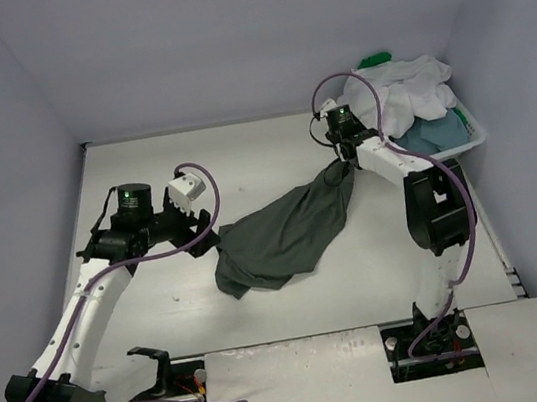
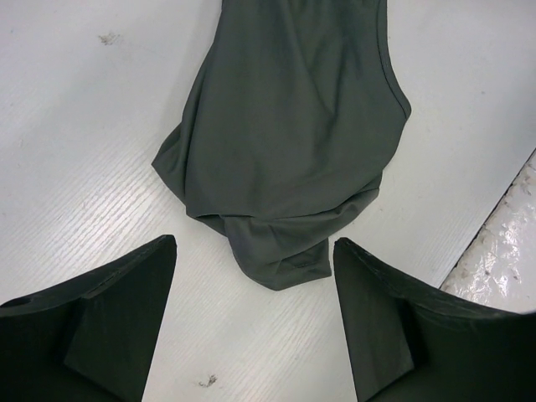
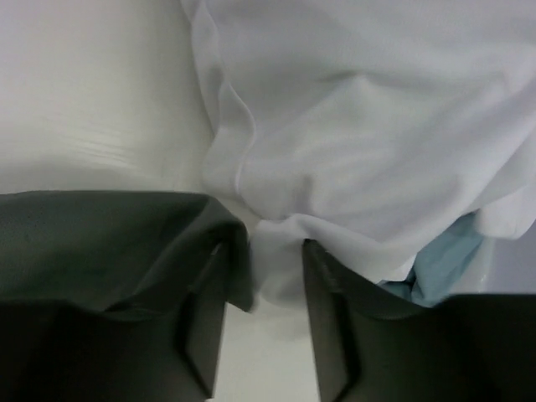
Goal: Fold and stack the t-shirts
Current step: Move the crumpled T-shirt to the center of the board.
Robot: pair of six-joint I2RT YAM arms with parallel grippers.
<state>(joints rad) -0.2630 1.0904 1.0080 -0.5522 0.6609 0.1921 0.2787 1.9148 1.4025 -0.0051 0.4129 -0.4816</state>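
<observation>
Grey shirt sprawls mid-table, one end draped over the right tool, jaws parted. Left tool gapes wide. Danger: cloth could snag and drag toward the basket, upper right.

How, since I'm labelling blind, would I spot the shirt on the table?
Find the basket at the white table's far right corner. The dark grey t-shirt stretches from beside it toward mid-table. Unlike the other shirts, it is dark and outside the basket.
</observation>
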